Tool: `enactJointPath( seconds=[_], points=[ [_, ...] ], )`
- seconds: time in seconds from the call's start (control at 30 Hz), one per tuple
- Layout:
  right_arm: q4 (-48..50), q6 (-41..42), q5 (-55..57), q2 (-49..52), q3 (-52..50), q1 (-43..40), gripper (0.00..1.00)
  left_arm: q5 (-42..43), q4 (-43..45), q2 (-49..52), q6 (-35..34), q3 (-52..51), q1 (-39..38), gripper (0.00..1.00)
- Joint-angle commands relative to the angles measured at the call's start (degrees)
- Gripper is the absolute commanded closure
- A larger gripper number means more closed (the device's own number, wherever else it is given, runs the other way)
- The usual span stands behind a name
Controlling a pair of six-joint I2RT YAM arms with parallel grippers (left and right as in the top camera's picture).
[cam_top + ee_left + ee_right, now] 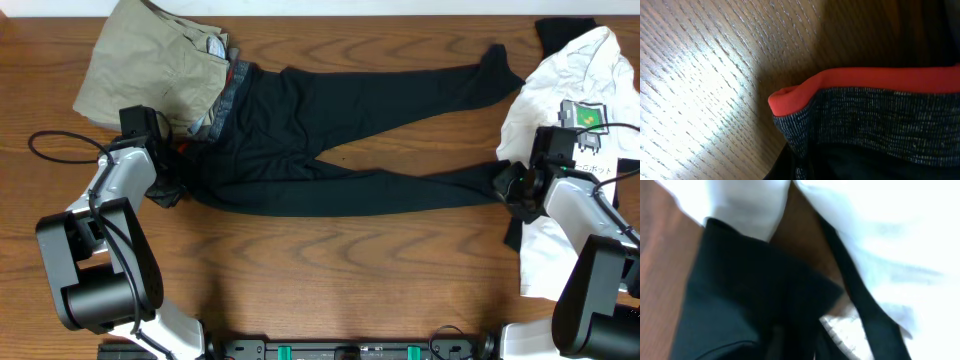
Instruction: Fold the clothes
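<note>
One pair of black trousers lies spread across the middle of the table. Its waistband is at the left and its two legs run toward the right of the frame, the upper one ending near the top right and the lower one at the right edge of centre.

Two arms reach in from the bottom corners. The left arm comes down on the lower left corner of the waist, where the cloth is bunched. The left jaws are together, clamped on the black trousers. The left wrist view shows the grey waistband and its red-orange edge curled up off the wood.

The right arm sits at the end of the lower leg. Its wrist view is blurred, with black cloth filling the near part, so I cannot tell whether the right jaws are apart or together.

One pair of khaki trousers lies folded at the upper left, touching the waistband. One white T-shirt with a small printed patch lies at the right edge, beside both leg ends.
</note>
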Motion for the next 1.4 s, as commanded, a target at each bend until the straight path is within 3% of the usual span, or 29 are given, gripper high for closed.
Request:
enactJointPath(
  seconds=[0.0, 0.23, 0.83, 1.13, 1.37],
  points=[
    [-1.03, 1.73, 0.59, 0.76, -0.61, -0.15, 0.99, 0.09, -0.37, 0.44, -0.13, -0.55, -0.28, 0.94],
    [-2.86, 1.53, 0.59, -1.51, -0.31, -1.66, 0.99, 0.07, -2.99, -1.97, 2.93, -0.39, -0.26, 0.94],
    [-23.15, -6.10, 0.61, -30.49, 8.70, -13.35, 0.99, -4.09, -16.76, -33.97, 2.97, -0.37, -0.26, 0.94],
    [-35.60, -10.05, 0.81, -31.95, 17.27, -14.69, 0.99, -7.17, -23.37, -41.40, 3.34, -0.37, -0.26, 0.94],
    [-39.93, -11.56, 1.07, -31.95, 20.44, -14.69, 0.99, -11.17, -28.98, -46.99, 3.34, -0.37, 0.07, 0.94]
  ],
)
